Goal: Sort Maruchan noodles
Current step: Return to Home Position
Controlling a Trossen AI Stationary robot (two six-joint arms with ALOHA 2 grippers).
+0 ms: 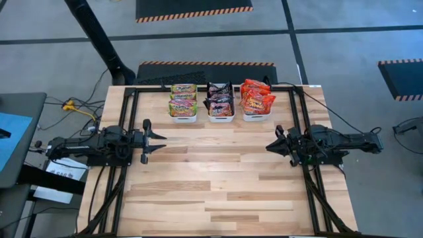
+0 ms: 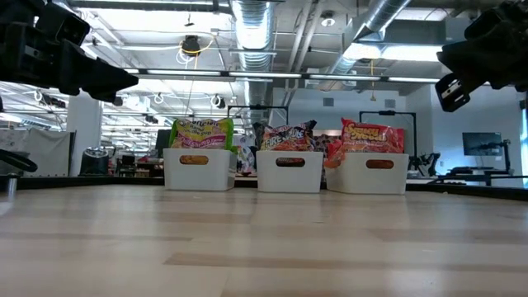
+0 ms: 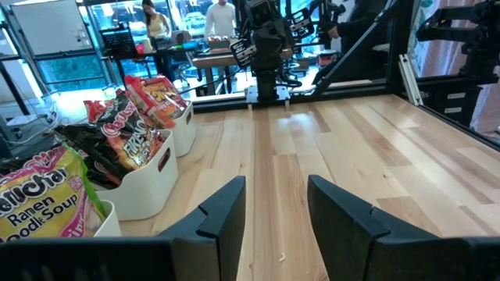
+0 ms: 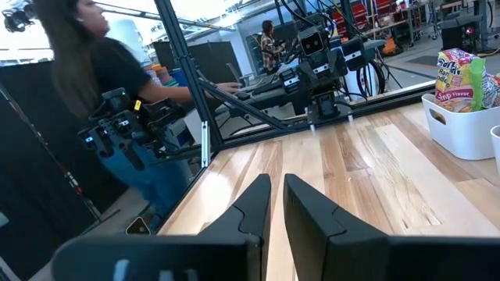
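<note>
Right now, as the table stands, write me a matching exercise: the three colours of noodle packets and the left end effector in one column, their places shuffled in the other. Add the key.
Column one
1. green-yellow packets
2. dark packets
3. red-orange packets
4. left end effector

Column two
A. in the right white bin
B. over the bare table, left side, apart from the bins
C. in the left white bin
D. in the middle white bin

Pairs: 1-C, 2-D, 3-A, 4-B.

The right end effector waits at the table's right side.
</note>
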